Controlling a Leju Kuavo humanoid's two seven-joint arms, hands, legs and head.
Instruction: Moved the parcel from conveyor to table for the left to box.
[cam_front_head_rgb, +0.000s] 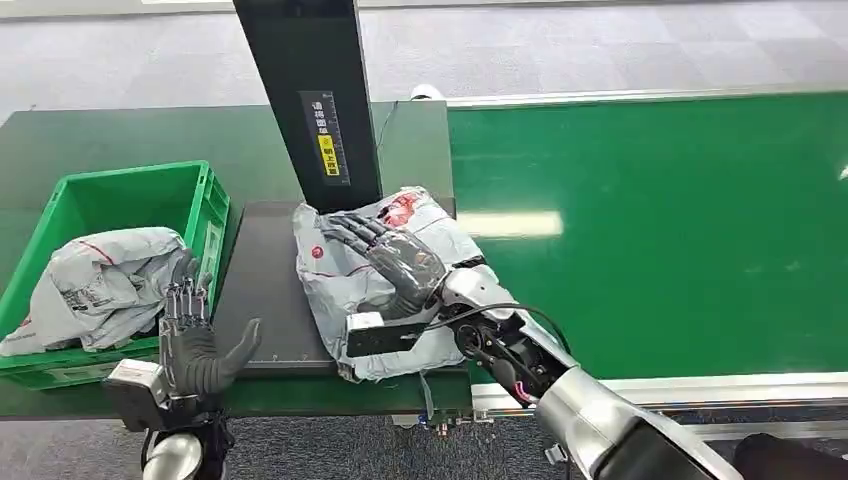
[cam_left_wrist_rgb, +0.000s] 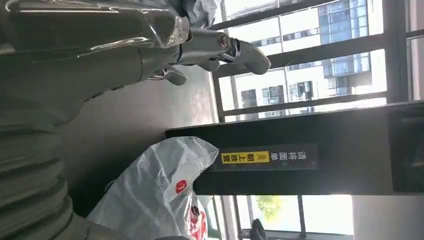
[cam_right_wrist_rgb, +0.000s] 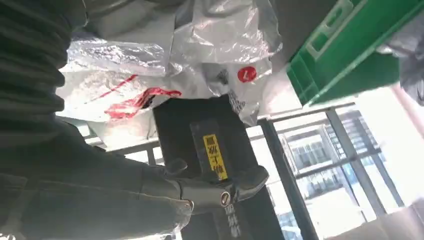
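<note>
A crumpled grey-white parcel (cam_front_head_rgb: 340, 285) with red markings lies on the dark table plate (cam_front_head_rgb: 265, 300), just left of the green conveyor belt (cam_front_head_rgb: 650, 230). My right hand (cam_front_head_rgb: 392, 258) lies flat on top of it with fingers spread, gripping nothing. The right wrist view has the same parcel (cam_right_wrist_rgb: 165, 65) beside the hand's thumb (cam_right_wrist_rgb: 215, 192). Near the table's front edge my left hand (cam_front_head_rgb: 198, 345) stands upright, fingers apart and empty, left of the parcel. The left wrist view takes in the parcel (cam_left_wrist_rgb: 155, 190) beyond that thumb (cam_left_wrist_rgb: 235, 50).
A green crate (cam_front_head_rgb: 205, 215) at the left holds another grey parcel (cam_front_head_rgb: 100, 280). A black post (cam_front_head_rgb: 310, 100) with a yellow label rises behind the table plate, close to the parcel's far edge. The belt stretches bare to the right.
</note>
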